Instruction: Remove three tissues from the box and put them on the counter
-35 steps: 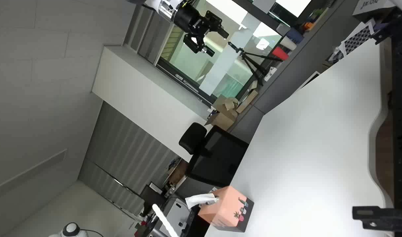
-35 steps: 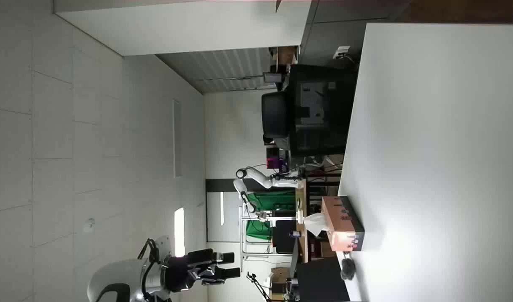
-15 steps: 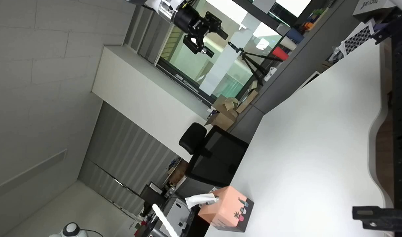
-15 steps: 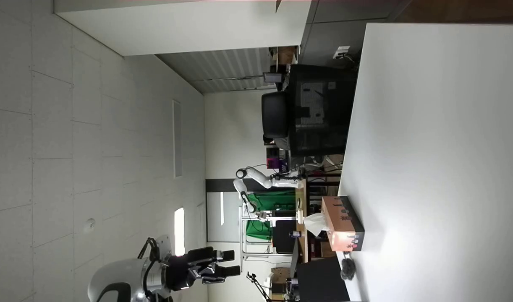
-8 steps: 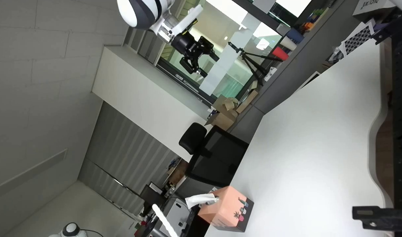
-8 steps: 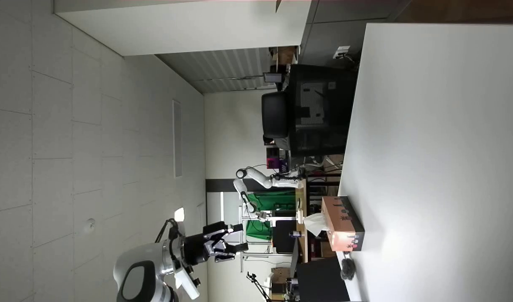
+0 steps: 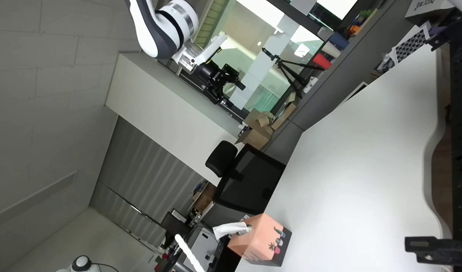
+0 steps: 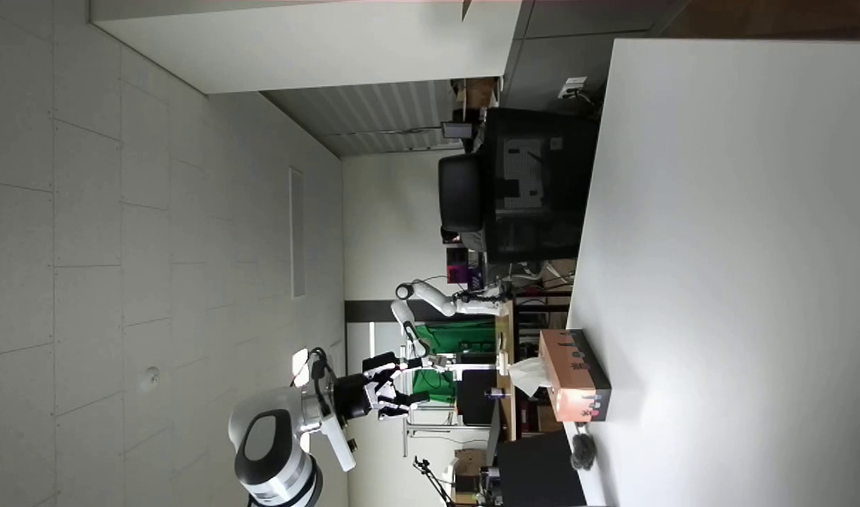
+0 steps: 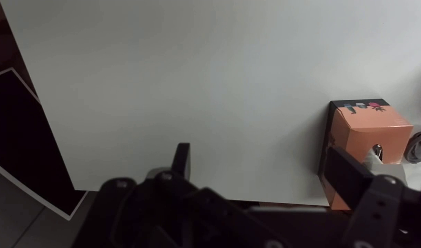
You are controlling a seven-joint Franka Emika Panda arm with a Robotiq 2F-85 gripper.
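One crumpled white paper tissue [image 8: 530,375] sticks out of the top of the rectangular cardboard box [image 8: 578,377], salmon-pink over dark. Box sits on the smooth flat white table [image 8: 718,246], right by its edge. Black two-fingered hand [image 8: 422,380] is spread wide, raised higher than the box and well apart from it in both exterior views. Black mesh chair [image 8: 539,186] stands just beyond the table edge.

Blk chair [image 7: 248,183], blk tripod [image 7: 280,63].
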